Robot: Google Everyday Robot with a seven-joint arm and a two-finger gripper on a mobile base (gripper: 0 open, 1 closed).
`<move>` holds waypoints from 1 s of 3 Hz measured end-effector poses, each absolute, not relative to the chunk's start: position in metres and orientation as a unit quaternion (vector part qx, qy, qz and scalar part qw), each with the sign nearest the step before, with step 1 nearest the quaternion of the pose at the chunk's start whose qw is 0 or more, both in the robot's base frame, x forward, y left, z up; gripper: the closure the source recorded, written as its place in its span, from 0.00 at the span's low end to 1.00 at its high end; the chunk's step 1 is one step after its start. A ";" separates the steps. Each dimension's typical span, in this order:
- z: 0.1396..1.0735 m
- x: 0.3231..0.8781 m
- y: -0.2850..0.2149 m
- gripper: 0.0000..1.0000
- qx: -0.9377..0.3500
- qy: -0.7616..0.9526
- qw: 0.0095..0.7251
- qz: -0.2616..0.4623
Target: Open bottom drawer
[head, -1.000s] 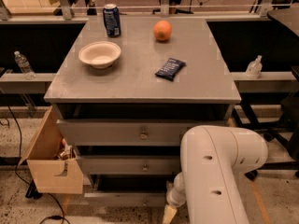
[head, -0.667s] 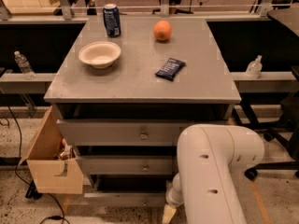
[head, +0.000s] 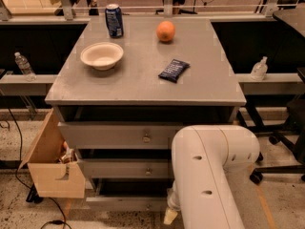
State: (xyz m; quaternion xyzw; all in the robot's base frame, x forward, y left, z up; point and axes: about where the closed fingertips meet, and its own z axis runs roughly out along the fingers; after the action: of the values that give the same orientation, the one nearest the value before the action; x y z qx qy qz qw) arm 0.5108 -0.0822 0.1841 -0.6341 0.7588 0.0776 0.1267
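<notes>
Plain grey on the cabinet (head: 143,87) and on the bottom drawer (head: 126,203), glossy white on the arm (head: 209,175), and pale cream-yellow on the gripper (head: 170,215), low down just beside the bottom drawer's right end. On the grey top, cream for the bowl (head: 101,55), blue with white markings for the can (head: 114,20), plain orange for the orange (head: 166,31), dark navy with faint pale print for the packet (head: 174,70). Tan brown for the cardboard box (head: 50,175) at the left, speckled beige for the floor (head: 19,209).

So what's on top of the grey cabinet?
Blue soda can, round orange fruit, white bowl, dark snack packet; none covered. The white arm hides most of the gripper, low by the bottom drawer.
</notes>
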 end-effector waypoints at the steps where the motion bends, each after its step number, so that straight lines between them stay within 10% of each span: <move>1: 0.180 0.511 -0.083 0.49 -0.634 0.759 0.125 0.081; 3: 0.184 0.501 -0.082 0.95 -0.627 0.762 0.136 0.091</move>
State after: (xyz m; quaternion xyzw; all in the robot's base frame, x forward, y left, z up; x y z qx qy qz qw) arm 0.5013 -0.0819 0.1838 -0.6271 0.7617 0.0908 0.1356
